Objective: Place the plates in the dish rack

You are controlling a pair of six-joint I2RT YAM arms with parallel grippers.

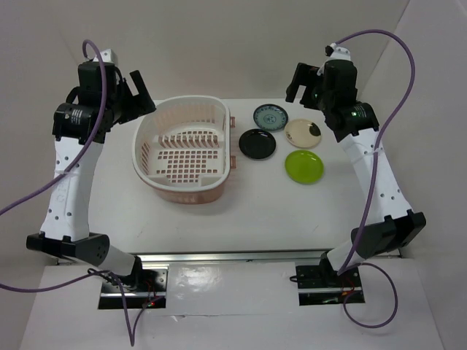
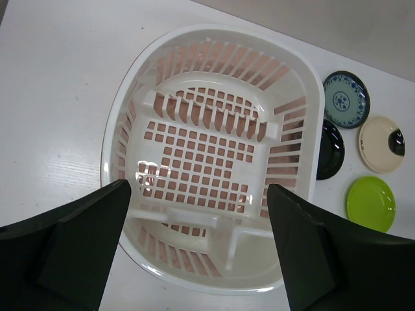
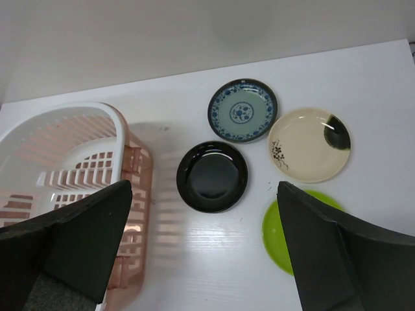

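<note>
The dish rack [image 1: 182, 191] stands left of centre, empty, its divider prongs across the middle. Right of it lie four plates flat on the table: blue-green patterned [image 1: 271, 116], glossy black [image 1: 257, 144], cream with a dark spot [image 1: 303, 133], lime green [image 1: 304, 166]. My left gripper [image 1: 137, 93] hovers open and empty high over the rack's far left side. In the left wrist view the gripper [image 2: 198, 188] looks down into the rack [image 2: 214, 32]. My right gripper [image 1: 297, 82] hovers open and empty above the plates. In the right wrist view the gripper [image 3: 204, 188] is over the black plate [image 3: 212, 176].
The right wrist view also shows the blue-green plate [image 3: 242, 110], the cream plate [image 3: 305, 146], part of the lime plate [image 3: 275, 230] and the rack's rim [image 3: 65, 116]. White walls close in behind and at the sides. The arm bases sit at the near edge.
</note>
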